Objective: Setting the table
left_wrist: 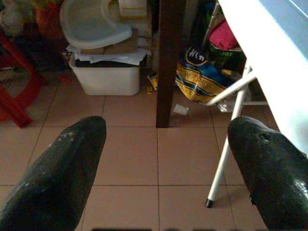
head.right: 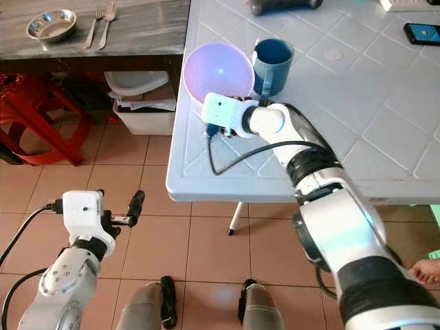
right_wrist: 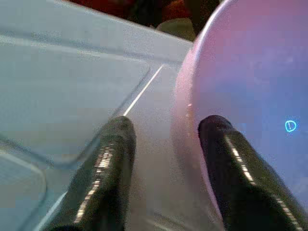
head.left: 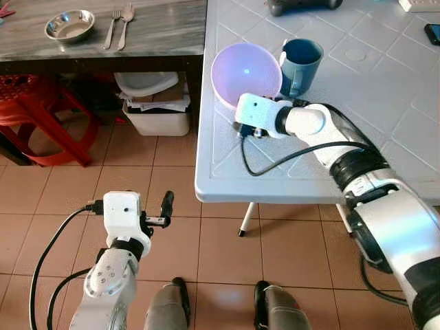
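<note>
On the white plastic desk [head.left: 385, 96] before me, my right gripper [right_wrist: 166, 159] sits at the near rim of the pink bowl [head.left: 245, 72]. Its fingers [right_wrist: 103, 168] stand partly open and straddle the bowl's wall: one hangs outside over the desk surface, the other inside the bowl, against the wall or very nearly. They do not look pressed tight on it. The bowl is tipped up on its edge, its hollow facing me, near the desk's left corner. A dark blue mug [head.left: 300, 64] stands upright just beside it, on its right, touching or almost touching.

My left gripper [left_wrist: 166, 168] hangs over the tiled floor [head.left: 172, 227], fingers wide apart and holding nothing, just off the desk's near left corner.

Farther off to the left, a darker wooden desk [head.left: 158, 31] carries a small metal bowl [head.left: 69, 25], with a fork [head.left: 112, 26] and a spoon [head.left: 126, 23] lying side by side just right of it.
</note>
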Tool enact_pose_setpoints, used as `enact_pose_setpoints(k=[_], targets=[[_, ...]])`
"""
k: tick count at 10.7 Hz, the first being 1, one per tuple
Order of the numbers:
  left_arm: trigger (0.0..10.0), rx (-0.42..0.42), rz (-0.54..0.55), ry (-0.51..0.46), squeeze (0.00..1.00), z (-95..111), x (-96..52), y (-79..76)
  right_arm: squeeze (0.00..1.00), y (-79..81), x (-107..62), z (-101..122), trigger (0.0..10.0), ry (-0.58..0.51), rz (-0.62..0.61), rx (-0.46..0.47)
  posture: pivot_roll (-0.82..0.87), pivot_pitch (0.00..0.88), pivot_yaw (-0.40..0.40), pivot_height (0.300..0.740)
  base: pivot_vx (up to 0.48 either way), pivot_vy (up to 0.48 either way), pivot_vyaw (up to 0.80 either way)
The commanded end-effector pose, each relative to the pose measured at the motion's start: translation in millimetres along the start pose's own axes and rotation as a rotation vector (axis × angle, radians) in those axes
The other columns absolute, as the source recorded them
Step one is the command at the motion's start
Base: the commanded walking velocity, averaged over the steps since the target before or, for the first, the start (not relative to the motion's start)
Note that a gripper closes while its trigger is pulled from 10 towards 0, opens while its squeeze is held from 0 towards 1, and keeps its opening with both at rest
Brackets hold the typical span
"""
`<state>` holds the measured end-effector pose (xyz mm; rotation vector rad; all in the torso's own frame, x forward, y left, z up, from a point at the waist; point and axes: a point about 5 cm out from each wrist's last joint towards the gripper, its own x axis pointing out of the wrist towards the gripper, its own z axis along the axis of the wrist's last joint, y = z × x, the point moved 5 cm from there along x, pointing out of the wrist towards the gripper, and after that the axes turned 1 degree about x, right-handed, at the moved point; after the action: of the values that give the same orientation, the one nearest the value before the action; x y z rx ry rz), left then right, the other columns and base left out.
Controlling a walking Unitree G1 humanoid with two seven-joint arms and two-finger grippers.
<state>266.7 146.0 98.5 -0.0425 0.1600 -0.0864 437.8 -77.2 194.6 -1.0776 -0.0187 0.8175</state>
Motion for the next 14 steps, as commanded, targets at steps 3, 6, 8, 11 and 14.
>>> enact_pose_setpoints(k=[3, 6, 8, 11, 14], targets=[[10.0, 0.002, 0.004, 0.033, 0.0, -8.4, 0.5, 0.9, 0.0, -5.2, -1.5, 0.9, 0.0, 0.008, -0.002, -0.052, 0.11, 0.237, 0.06, 0.74, 0.0, 0.0, 0.0], [10.0, 0.0, 0.011, 0.036, 0.0, -10.2, -0.7, 2.9, 0.0, -1.0, -2.0, -2.2, 0.0, 0.012, 0.011, -0.077, 0.1, 0.231, 0.055, 0.74, 0.0, 0.0, 0.0], [10.0, -0.001, 0.021, 0.033, 0.0, -10.6, 1.2, 3.5, 0.0, -4.5, -2.1, 1.4, 0.0, -0.006, -0.019, -0.101, 0.1, 0.223, 0.049, 0.74, 0.0, 0.0, 0.0], [10.0, 0.015, 0.06, 0.009, 0.0, -10.3, 8.8, 5.4, 0.0, -5.9, -5.3, 20.8, 0.0, -0.161, -0.131, -0.101, 0.08, 0.188, 0.031, 0.74, 0.0, 0.0, 0.0], [10.0, 0.028, 0.127, -0.029, 0.0, -6.3, 16.3, 14.7, 0.0, 2.6, -24.5, 34.1, 0.0, -0.368, -0.317, 0.035, 0.07, 0.134, 0.011, 0.74, 0.0, 0.269, 0.0]])
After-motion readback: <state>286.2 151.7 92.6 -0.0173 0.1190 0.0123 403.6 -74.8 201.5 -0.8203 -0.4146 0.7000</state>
